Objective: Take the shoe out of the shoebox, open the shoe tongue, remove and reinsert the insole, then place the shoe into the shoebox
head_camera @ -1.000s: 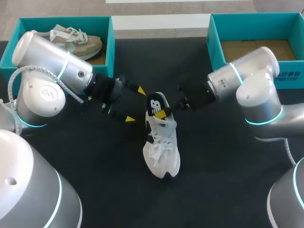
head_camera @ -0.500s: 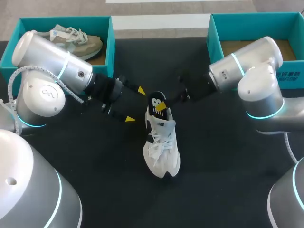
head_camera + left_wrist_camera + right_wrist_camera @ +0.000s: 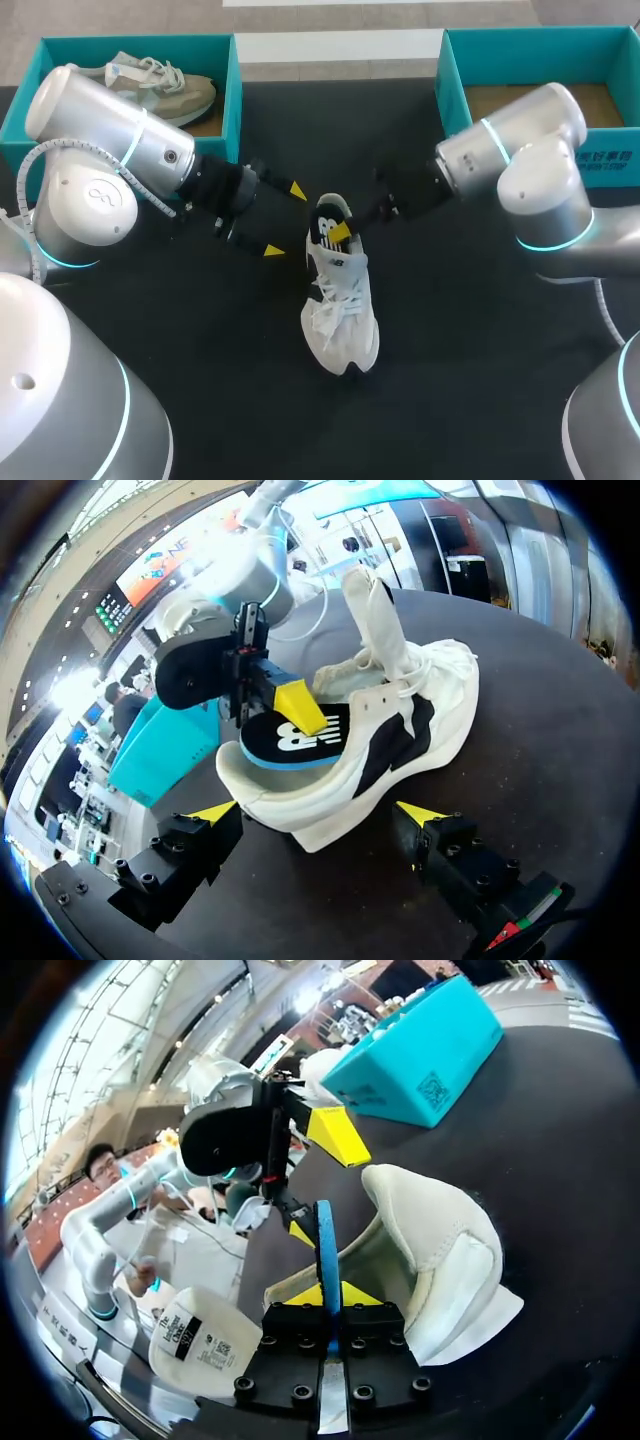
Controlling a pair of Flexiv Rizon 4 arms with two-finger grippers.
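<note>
Pinching the black insole (image 3: 328, 222), right jaws hold it sticking up from the heel opening of the white shoe (image 3: 340, 300), which sits upright mid-table (image 3: 450, 330). Left jaws are spread, with the heel just ahead. The teal shoebox (image 3: 520, 60) sits at far right.

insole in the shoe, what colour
The insole is black on top with a blue edge; left wrist view shows it best.

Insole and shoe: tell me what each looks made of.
Insole: probably foam under a matte black fabric top, judging by its thin blue edge and gentle bend. Shoe: the white upper looks like soft matte textile, creased at the tongue. Its black panels could be synthetic leather. The sole looks like matte white foam or rubber.
</note>
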